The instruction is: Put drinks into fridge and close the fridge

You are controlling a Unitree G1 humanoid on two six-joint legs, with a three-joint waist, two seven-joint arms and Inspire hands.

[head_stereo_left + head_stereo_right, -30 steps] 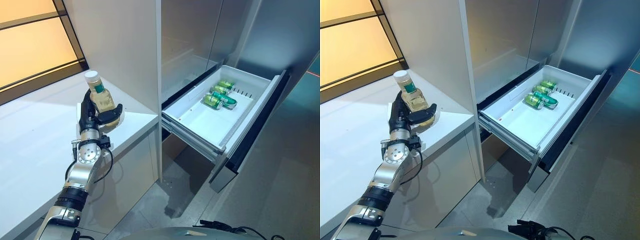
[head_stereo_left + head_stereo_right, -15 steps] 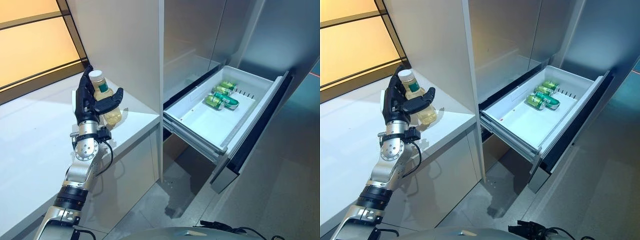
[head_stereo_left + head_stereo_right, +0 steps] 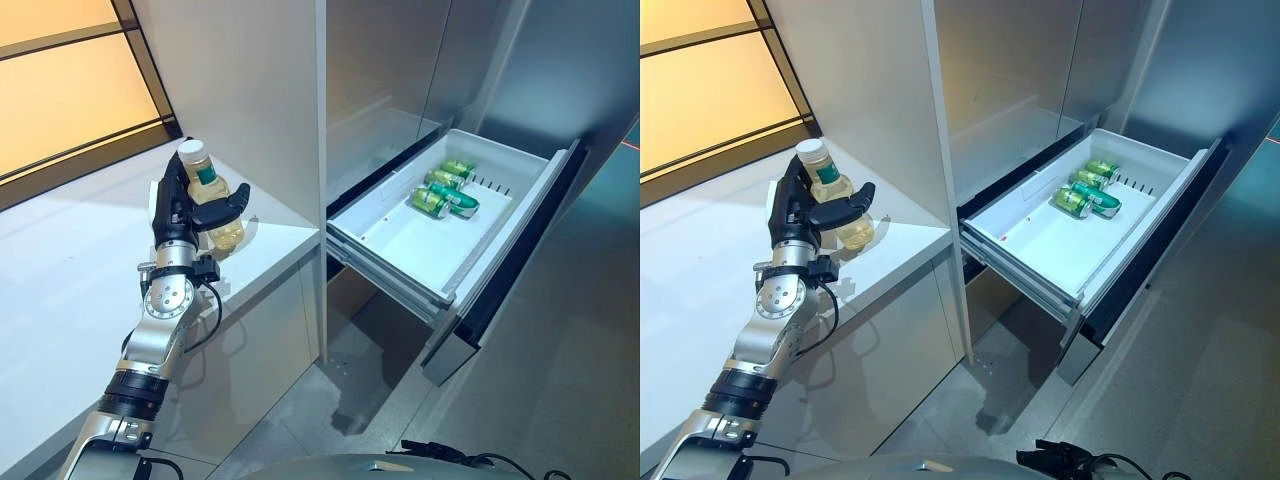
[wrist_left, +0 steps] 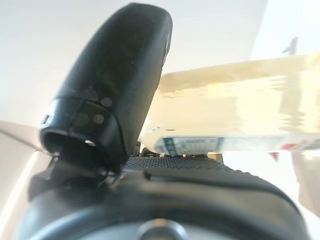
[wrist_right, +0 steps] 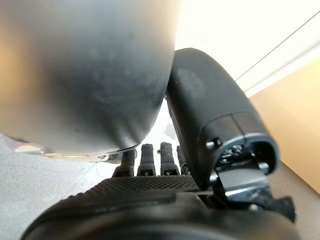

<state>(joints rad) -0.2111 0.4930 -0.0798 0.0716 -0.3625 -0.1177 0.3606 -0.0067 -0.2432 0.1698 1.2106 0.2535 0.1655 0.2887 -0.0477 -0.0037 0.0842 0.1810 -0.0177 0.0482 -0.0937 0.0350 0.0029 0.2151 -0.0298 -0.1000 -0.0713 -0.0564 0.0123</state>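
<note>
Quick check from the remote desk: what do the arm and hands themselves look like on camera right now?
The left arm is silver-grey with rounded joint housings and a black ribbed band near the elbow. A thin black cable loops beside the wrist. The left hand is dark, with black fingers and a white strip along its outer edge. The right hand shows mainly in its wrist view: dark, textured palm, glossy black thumb.

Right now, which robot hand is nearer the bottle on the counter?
Left. The left robot hand is open beside the bottle on the counter. The right robot hand appears mainly in its wrist view, nowhere near it.
</note>
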